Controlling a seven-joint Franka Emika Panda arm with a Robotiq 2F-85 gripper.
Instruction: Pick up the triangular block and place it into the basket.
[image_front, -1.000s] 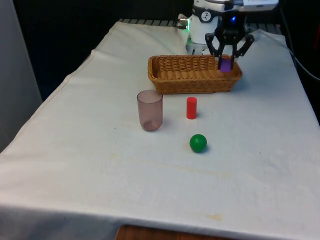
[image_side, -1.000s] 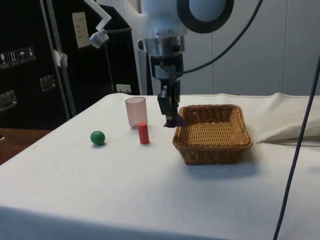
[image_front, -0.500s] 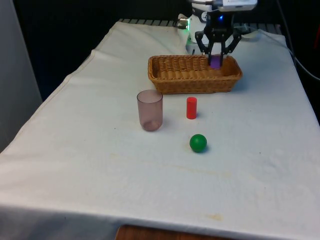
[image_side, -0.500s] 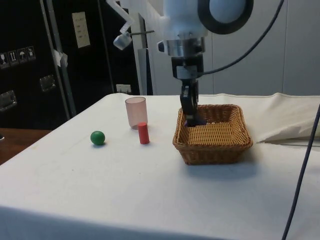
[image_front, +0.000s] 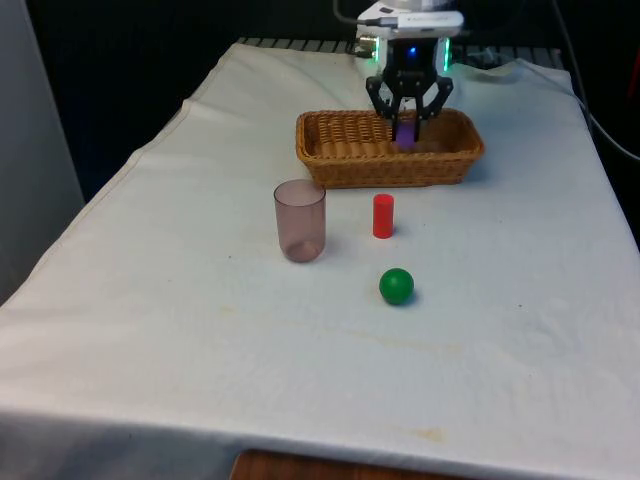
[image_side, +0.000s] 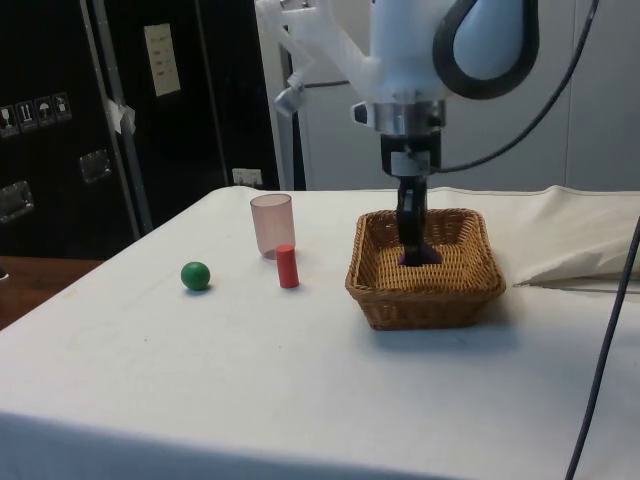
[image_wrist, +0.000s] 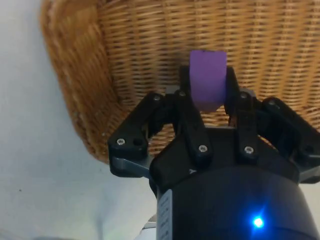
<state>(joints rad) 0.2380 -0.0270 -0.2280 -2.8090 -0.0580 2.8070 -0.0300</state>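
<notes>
Pinching the purple triangular block (image_wrist: 207, 80) between its two black fingers (image_wrist: 189, 107), the gripper (image_front: 407, 112) hangs over the inside of the wicker basket (image_front: 340, 165). The block sits right at the fingertips, its flat sides pressed by a finger on either side, and it juts out past them toward the basket's woven floor. In the side view the block (image_side: 416, 255) is down among the basket's walls, below the rim (image_side: 420, 292), though whether it touches the floor cannot be told. In the front view it (image_front: 405, 135) shows as a purple patch just above the basket's near wall, a little toward the front view's right of the basket's middle.

The white arm (image_side: 405, 60) comes down almost straight from above the basket, its last link upright and the gripper (image_side: 412, 240) pointing down into the basket. The finger linkages splay outward above the block, while the tips stay drawn in against it.

On the white cloth (image_front: 200, 330) in front of the basket stand three other things. A small red cylinder (image_front: 383, 215) stands upright just before the basket's near wall. A translucent pinkish cup (image_front: 300, 220) stands upright beside the cylinder, toward the front view's left. A green ball (image_front: 396, 286) lies farther from the basket than the cylinder, well apart from it.
</notes>
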